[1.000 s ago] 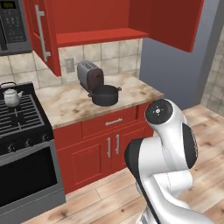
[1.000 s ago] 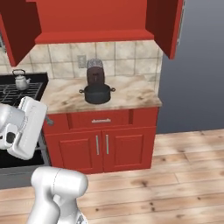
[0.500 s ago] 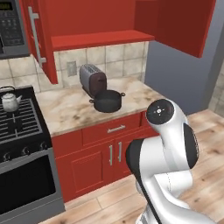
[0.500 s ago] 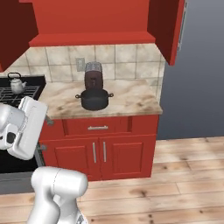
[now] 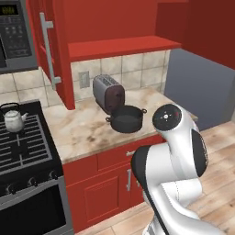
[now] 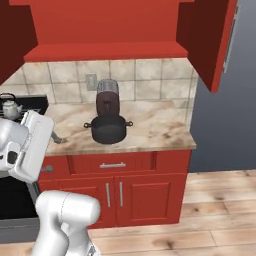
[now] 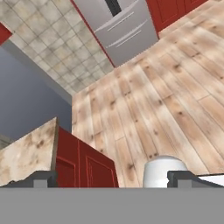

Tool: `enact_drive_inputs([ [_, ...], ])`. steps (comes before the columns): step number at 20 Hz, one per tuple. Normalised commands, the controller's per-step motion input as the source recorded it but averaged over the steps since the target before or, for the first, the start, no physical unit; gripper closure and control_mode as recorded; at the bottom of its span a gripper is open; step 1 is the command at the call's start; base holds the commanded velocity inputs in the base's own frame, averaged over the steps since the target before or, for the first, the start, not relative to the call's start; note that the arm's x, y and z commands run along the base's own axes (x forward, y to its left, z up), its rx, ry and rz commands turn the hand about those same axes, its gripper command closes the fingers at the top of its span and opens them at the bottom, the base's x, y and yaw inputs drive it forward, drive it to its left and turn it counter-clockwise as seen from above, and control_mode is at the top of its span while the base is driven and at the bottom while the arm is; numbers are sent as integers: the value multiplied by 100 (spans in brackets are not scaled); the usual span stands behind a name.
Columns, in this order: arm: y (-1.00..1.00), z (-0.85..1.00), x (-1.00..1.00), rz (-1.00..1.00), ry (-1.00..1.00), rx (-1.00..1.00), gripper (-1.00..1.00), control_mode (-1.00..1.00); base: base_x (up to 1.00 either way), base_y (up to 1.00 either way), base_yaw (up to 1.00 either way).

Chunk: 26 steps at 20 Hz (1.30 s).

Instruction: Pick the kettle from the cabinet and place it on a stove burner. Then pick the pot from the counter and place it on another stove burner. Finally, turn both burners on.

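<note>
- Your gripper [image 7: 112, 178] is standing spread wide in the hand view, its two dark fingertips [image 7: 41, 178] sitting far apart at the bottom with nothing between them; it is pointing down over the wood floor [image 7: 166, 87] and a corner of the counter [image 7: 26, 153], well apart from every task item.
- Looking from the left of the left base view, the kettle [image 5: 13, 118] is sitting upright on the stove [image 5: 27, 151], on a rear burner grate [image 5: 20, 137], with its black arched handle up.
- You are seeing the microwave [image 5: 16, 34] hanging above the stove, and just to its right the open red door [image 5: 53, 50] of the cabinet [image 5: 119, 46].
- Further right, the toaster [image 5: 109, 93] is standing on the counter near the tiled wall, below the cabinet's shelf.
- The pot [image 5: 126, 119] is resting on the counter just in front of the toaster, close to the counter's front edge, its two small side handles sticking out.
- Your white arm [image 5: 176, 151] is rising at the lower right of that view, nearer the camera than the pot and not touching it.
- In the right base view, the pot [image 6: 108, 129] is sitting mid-counter before the toaster [image 6: 107, 98], with the kettle [image 6: 9, 105] far off at the left edge.
- The hand's white body [image 6: 30, 145] is hanging at the left of that view, beside the counter edge, apart from the pot.
</note>
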Motion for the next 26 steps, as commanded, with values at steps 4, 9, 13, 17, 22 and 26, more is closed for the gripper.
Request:
enact_drive_inputs([
  [4,0,0,0,0,0,0,-100,100,55,-19,1],
  [9,0,0,0,0,0,0,-100,100,49,-25,8],
  [13,0,0,0,0,0,0,-100,100,42,-38,17],
  [17,0,0,0,0,0,0,-100,100,40,-37,17],
  [22,0,0,0,0,0,0,-100,100,38,-35,17],
  [26,0,0,0,0,0,0,-100,100,48,-8,16],
])
